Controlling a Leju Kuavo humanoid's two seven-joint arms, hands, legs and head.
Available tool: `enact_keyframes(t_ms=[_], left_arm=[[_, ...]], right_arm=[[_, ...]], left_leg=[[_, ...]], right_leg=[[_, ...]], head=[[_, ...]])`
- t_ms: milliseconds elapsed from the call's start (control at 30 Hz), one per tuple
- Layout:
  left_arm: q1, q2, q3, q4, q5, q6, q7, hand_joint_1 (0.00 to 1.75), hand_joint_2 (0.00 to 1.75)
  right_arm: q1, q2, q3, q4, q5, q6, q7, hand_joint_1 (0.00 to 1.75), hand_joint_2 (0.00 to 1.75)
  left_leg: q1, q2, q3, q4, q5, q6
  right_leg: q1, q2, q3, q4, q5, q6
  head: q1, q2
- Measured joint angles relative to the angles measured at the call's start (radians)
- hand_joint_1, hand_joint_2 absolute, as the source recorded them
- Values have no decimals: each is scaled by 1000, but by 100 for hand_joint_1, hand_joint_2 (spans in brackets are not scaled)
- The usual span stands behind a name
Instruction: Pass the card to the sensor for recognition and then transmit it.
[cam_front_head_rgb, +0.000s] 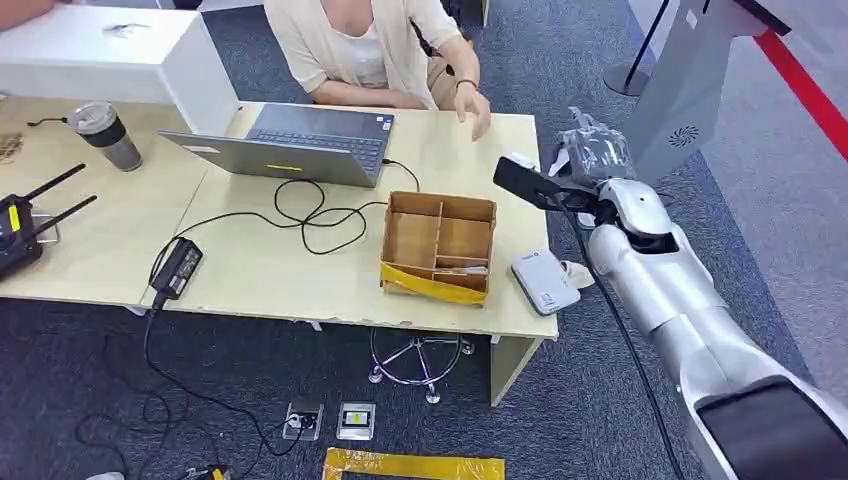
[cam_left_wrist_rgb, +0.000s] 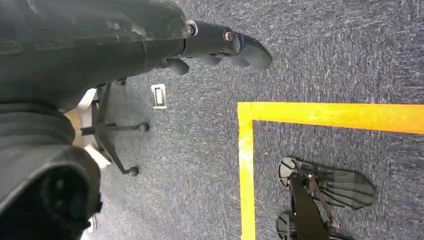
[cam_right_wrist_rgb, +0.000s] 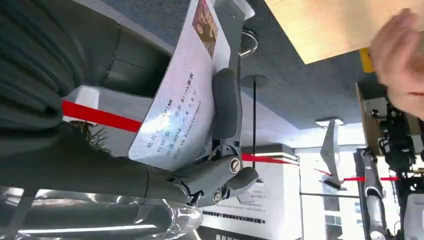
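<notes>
Card in hand, raised off the far right corner of the desk.

The right hand (cam_right_wrist_rgb: 200, 150) pinches the card (cam_right_wrist_rgb: 180, 100) between thumb and fingers, held beyond the table (cam_front_head_rgb: 300, 280) edge, far of the white sensor (cam_front_head_rgb: 545, 281). A person's hand (cam_front_head_rgb: 472, 105) hovers near. Judged: handover step; next, extend the card toward that hand. The left hand (cam_left_wrist_rgb: 220, 45) hangs over carpet, fingers open, holding nothing.
</notes>
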Motion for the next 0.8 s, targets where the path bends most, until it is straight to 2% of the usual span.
enact_keyframes(t_ms=[167, 500, 800], left_arm=[[0, 2, -5, 0, -3, -1, -2, 0, 0], [-1, 1, -21, 0, -11, 3, -13, 0, 0], [0, 1, -29, 0, -10, 12, -12, 0, 0]], right_arm=[[-10, 18, -1, 1, -7, 5, 3, 175, 175], [-10, 108, -18, 24, -46, 3, 29, 175, 175], [-16, 132, -43, 48, -47, 11, 24, 175, 175]], left_leg=[[0, 0, 0, 0, 0, 0], [1, 0, 0, 0, 0, 0], [1, 0, 0, 0, 0, 0]], right_leg=[[0, 0, 0, 0, 0, 0], [1, 0, -1, 0, 0, -1], [1, 0, 0, 0, 0, -1]], head=[[0, 0], [0, 0], [0, 0]])
